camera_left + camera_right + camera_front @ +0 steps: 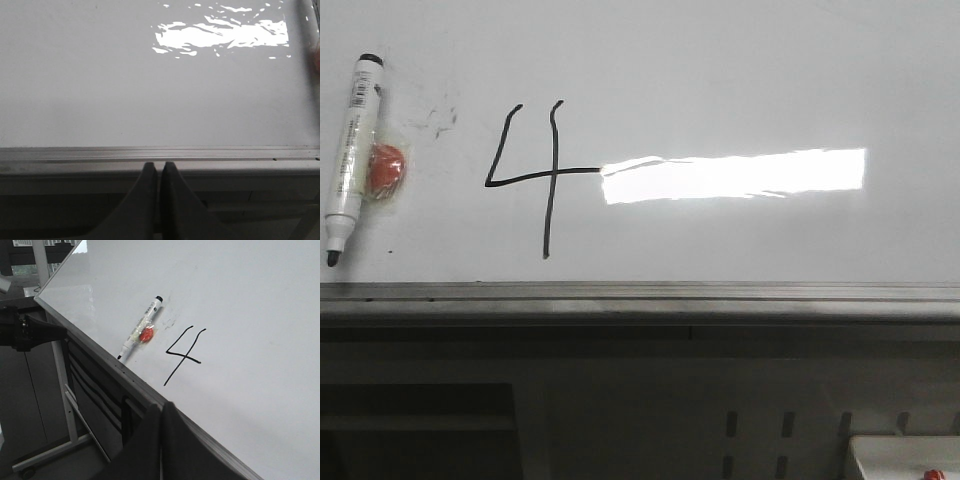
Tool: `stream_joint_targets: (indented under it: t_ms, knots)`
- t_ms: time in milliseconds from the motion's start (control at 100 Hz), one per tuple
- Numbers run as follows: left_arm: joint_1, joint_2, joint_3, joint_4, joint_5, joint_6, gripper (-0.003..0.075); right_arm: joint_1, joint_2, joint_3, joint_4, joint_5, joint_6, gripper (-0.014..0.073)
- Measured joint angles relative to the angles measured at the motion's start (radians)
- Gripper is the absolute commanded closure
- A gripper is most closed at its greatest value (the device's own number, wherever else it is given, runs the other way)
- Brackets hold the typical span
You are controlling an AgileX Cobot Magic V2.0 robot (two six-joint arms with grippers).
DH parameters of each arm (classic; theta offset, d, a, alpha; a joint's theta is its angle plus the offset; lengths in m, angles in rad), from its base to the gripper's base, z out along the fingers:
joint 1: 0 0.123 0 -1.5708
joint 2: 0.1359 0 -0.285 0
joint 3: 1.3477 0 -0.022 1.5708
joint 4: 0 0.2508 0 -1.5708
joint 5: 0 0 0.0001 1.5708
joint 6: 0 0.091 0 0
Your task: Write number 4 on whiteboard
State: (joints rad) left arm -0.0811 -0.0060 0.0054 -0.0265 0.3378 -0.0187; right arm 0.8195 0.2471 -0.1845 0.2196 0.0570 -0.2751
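Jaws of both arms sit clenched and empty, below the whiteboard's point(720, 60) edge strip. Only the right wrist view and front view show the 4 point(535, 175), well apart from the right jaws; a marker point(348, 150) with an orange blob point(388, 168) lies beside it. Left wrist view shows bare board and glare point(222, 36).

The whiteboard point(720, 60) runs off three edges of the front view, and glare hides the right end of the number 4's point(535, 175) crossbar; an orange-marked object point(910, 462) is cropped at the bottom-right corner, too little showing to identify
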Motion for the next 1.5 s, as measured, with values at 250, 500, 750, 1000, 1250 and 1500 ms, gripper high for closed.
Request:
stream_joint_targets:
  t_ms: [250, 500, 750, 1000, 1250, 1500]
  knots:
    - [0.000, 0.000, 0.000, -0.002, 0.001, 0.002, 0.0741, 0.000, 0.000, 0.000, 0.000, 0.000, 0.000, 0.0658]
    - [0.000, 0.000, 0.000, -0.002, 0.001, 0.004, 0.0741, 0.000, 0.000, 0.000, 0.000, 0.000, 0.000, 0.0658]
    - [0.000, 0.000, 0.000, -0.002, 0.001, 0.004, 0.0741, 0.000, 0.000, 0.000, 0.000, -0.014, 0.000, 0.0658]
    - [0.000, 0.000, 0.000, -0.002, 0.001, 0.004, 0.0741, -0.043, 0.000, 0.021, -0.146, -0.057, 0.060, 0.0658]
    - [0.000, 0.000, 0.000, -0.002, 0.002, 0.004, 0.0741, -0.296, 0.000, 0.158, -0.270, -0.211, 0.114, 0.0658]
    - [0.000, 0.000, 0.000, -0.002, 0.002, 0.004, 0.0741, -0.611, -0.142, 0.195, -0.274, -0.048, 0.199, 0.0658]
